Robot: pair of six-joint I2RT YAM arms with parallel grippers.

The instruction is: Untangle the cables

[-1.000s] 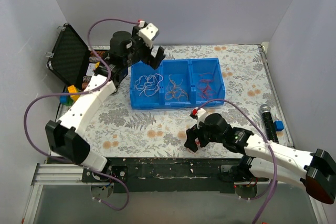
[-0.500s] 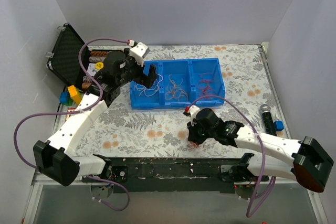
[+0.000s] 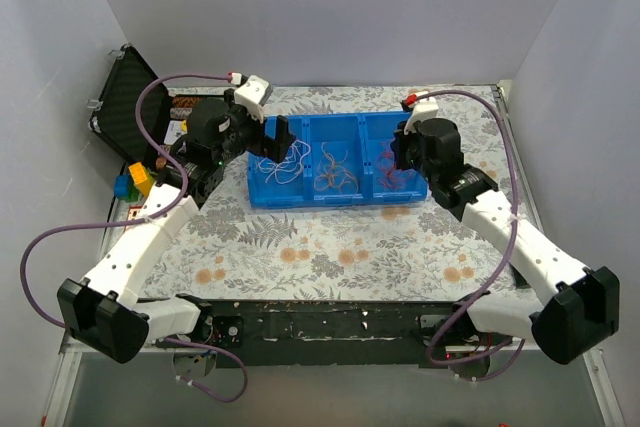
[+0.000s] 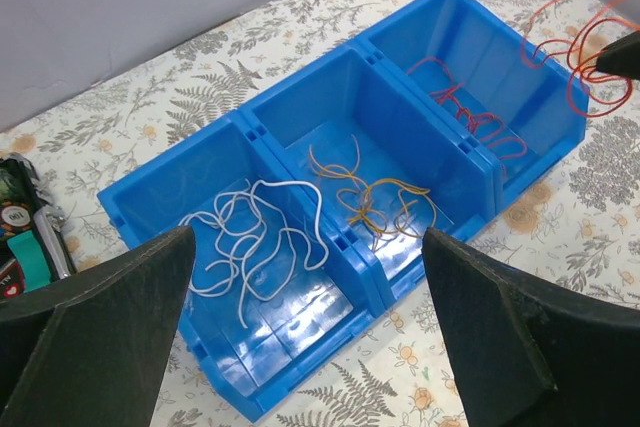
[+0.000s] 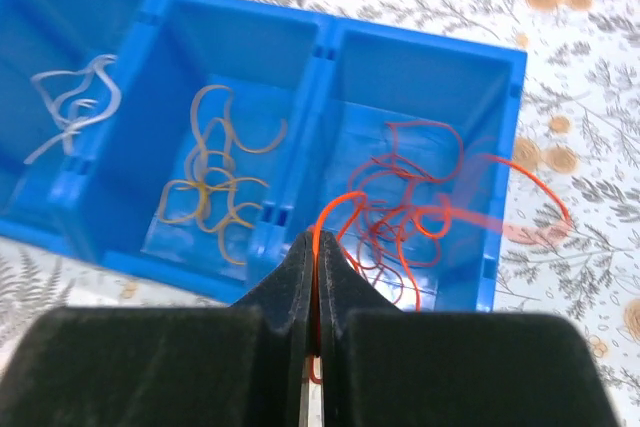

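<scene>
A blue three-compartment bin holds the cables. White cables lie in the left compartment, orange-yellow ones in the middle and red ones in the right. My right gripper is shut on a red cable, which dangles in loops over the right compartment. In the top view that gripper hovers at the bin's right end. My left gripper is open and holds nothing. It hangs above the left compartment.
An open black case and coloured toy blocks sit at the table's left edge. A microphone and a small blue block lie at the right edge. White walls close in the back and both sides.
My right gripper shut at the table's front, then swung up to the bin's right compartment with a red cable in it. My left gripper dropped and shifted slightly over the left compartment.
</scene>
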